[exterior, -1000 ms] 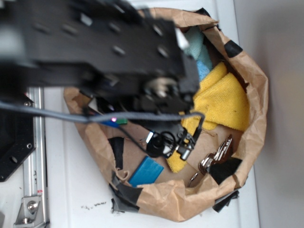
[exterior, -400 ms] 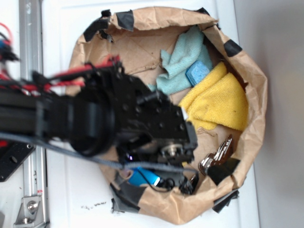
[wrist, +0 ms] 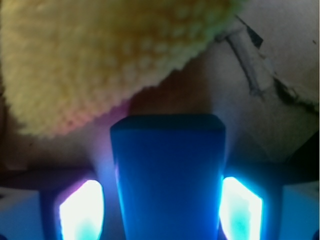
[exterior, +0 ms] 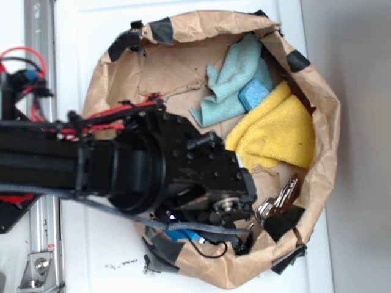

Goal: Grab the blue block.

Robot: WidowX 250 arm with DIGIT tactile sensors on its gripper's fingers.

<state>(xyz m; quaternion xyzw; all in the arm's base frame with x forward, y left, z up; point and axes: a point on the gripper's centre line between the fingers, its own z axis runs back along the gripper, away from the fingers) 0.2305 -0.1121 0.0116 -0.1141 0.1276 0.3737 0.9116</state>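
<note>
From my wrist view the blue block (wrist: 168,175) sits between my fingers (wrist: 82,210), which flank it closely, though I cannot tell whether they pinch it, just below the yellow cloth (wrist: 100,55) on the brown paper (wrist: 280,100).

Smooth matt blue block (wrist: 167,175), nubbly yellow cloth (wrist: 110,55), creased brown paper bag (exterior: 324,159)
</note>
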